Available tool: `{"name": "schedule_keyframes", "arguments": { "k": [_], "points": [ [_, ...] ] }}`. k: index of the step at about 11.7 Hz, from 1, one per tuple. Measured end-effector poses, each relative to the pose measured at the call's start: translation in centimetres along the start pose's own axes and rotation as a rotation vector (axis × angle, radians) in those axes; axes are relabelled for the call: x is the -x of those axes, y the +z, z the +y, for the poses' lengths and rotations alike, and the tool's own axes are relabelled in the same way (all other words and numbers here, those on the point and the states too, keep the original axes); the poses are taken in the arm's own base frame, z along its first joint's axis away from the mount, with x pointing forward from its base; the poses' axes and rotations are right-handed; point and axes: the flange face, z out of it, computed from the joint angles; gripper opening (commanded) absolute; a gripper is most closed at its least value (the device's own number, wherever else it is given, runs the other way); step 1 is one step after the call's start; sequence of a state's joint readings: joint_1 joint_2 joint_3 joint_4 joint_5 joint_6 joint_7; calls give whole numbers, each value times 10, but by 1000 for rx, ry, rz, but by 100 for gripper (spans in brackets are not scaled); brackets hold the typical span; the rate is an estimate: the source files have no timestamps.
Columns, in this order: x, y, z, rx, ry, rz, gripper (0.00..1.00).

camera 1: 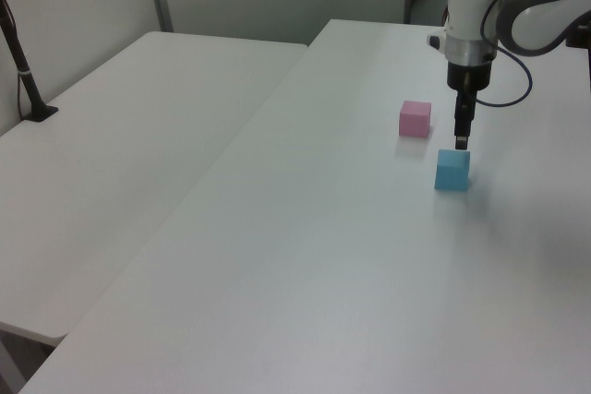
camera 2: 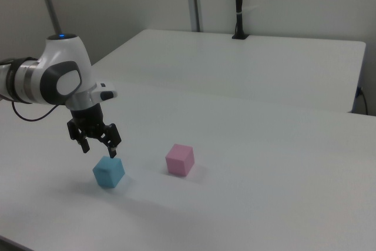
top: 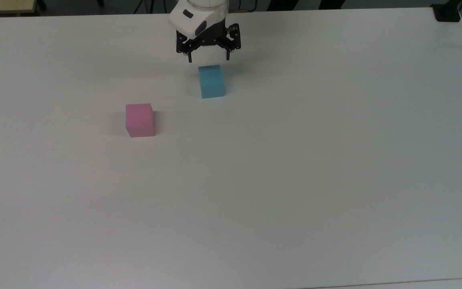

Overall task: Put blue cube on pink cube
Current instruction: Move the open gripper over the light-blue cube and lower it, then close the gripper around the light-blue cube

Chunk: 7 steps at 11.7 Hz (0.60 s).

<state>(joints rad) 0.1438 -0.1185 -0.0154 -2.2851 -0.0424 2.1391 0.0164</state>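
The black two-finger gripper (top: 208, 60) hangs just above the small light sky-blue matte cube (top: 211, 82), with its fingers spread wide and nothing between them. In the right view it (camera 2: 98, 148) stands over the cube's top face, close but apart from it. The blue cube (camera 2: 108, 172) sits flat on the white smooth bench (top: 295, 160); the small pastel pink matte cube (top: 139, 120) sits near it, toward the top view's left and lower, and the two do not touch.

I judge the blue cube to be light and stiff, probably of foam or painted wood, with plain flat faces and sharp edges. The matte surface should give good friction, so slipping looks unlikely. The best hold seems to be on two opposite side faces, around the middle of their height, with the fingers parallel to these faces. In the left view the blue cube (camera 1: 452, 171) looks a little turned against the bench edge, so the gripper (camera 1: 462, 143) may need a small rotation. The pink cube (camera 1: 415, 119) has the same size, so its top gives little margin for placing
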Motion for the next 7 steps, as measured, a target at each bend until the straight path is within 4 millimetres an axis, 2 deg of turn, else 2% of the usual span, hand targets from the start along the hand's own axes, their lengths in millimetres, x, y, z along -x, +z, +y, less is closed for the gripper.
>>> {"name": "schedule_keyframes", "arguments": {
  "k": [7],
  "points": [
    [-3, 53, -12, 1, -24, -18, 100]
  ]
}}
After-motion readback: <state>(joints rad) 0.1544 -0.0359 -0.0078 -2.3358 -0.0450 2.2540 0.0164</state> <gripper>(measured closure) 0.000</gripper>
